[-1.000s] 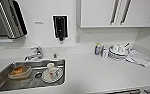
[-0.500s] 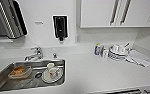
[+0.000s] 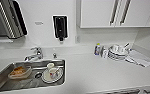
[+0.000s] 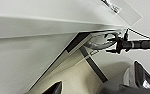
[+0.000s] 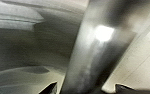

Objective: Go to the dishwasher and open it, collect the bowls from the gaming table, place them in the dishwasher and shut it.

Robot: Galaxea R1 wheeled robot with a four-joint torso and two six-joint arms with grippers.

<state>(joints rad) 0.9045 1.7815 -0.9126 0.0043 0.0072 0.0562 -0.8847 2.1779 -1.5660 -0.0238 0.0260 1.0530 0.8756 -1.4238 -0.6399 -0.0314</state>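
Right claw (image 5: 86, 88) pressed close to the dishwasher (image 5: 91, 50), steel just ahead; open or closed, cannot tell.

On the white table (image 3: 91, 75), a broad bare stretch runs from centre toward five o'clock. The sink (image 3: 6, 75) at eight o'clock is crowded with a plate (image 3: 52, 76), cup (image 3: 50, 67) and tub (image 3: 19, 72). Stacked crockery (image 3: 117, 53) and bottles (image 3: 98, 49) block two o'clock; wall cabinets (image 3: 116, 13) overhang at one o'clock.
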